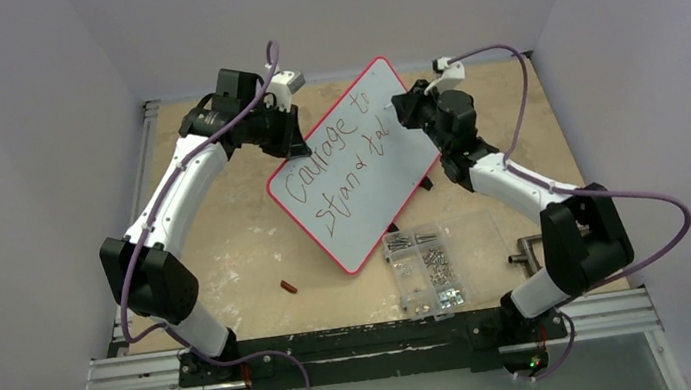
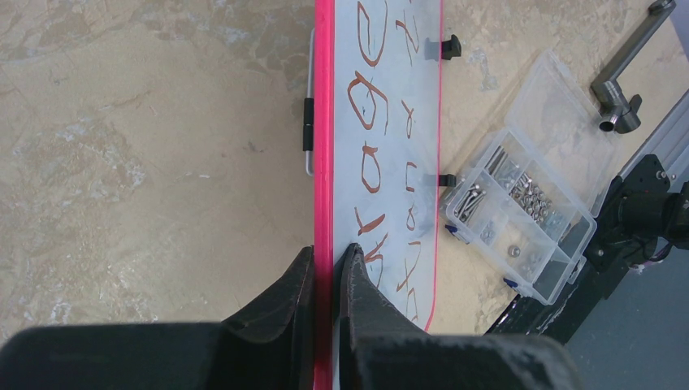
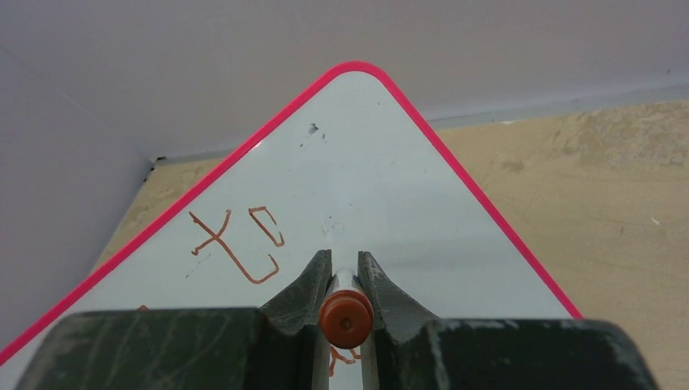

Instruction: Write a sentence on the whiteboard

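Note:
The whiteboard [image 1: 358, 168] has a red-pink rim and lies tilted across the middle of the table. The sentence [image 1: 337, 161] reads "Courage to" over "stand tal" in brown-red marker. My left gripper [image 2: 328, 256] is shut on the board's rim [image 2: 323, 122] at its far left edge [image 1: 299, 141]. My right gripper [image 3: 344, 262] is shut on a marker [image 3: 345, 318] with a brown-red end, its tip hidden against the board near the end of the second line [image 1: 403, 112]. The word "to" [image 3: 236, 244] shows in the right wrist view.
A clear compartment box of screws [image 1: 424, 270] sits just in front of the board's near corner. A small brown-red cap [image 1: 289, 285] lies on the table to the left. A grey metal handle [image 1: 527, 250] lies by the right arm. Walls close in on three sides.

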You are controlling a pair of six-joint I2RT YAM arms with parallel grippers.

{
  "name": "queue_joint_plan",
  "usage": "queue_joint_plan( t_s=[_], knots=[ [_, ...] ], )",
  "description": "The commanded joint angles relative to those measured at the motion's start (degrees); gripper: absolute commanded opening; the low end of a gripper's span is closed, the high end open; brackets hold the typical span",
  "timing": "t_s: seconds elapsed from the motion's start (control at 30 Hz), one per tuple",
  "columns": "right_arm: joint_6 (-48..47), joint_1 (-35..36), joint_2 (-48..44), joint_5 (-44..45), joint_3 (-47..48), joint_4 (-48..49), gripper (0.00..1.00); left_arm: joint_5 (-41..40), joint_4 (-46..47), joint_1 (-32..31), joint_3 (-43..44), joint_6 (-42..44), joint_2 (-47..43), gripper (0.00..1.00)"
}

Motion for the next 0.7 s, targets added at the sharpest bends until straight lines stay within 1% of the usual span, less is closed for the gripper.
queue_joint_plan(
  t_s=[0.0,0.3,0.67],
  knots=[
    [1.14,-0.34,0.97,-0.91,2.25,2.73,0.0,-9.4,-0.76,0.23,-0.3,5.08,-1.55,0.0],
    [1.17,-0.34,1.95,-1.44,-0.19,3.29,0.0,-9.24,-0.74,0.23,-0.3,5.0,-1.46,0.0],
    [1.85,-0.34,-0.7,-2.6,-8.27,4.19,0.0,-9.35,-0.77,0.24,-0.21,5.0,-1.37,0.0]
  ],
)
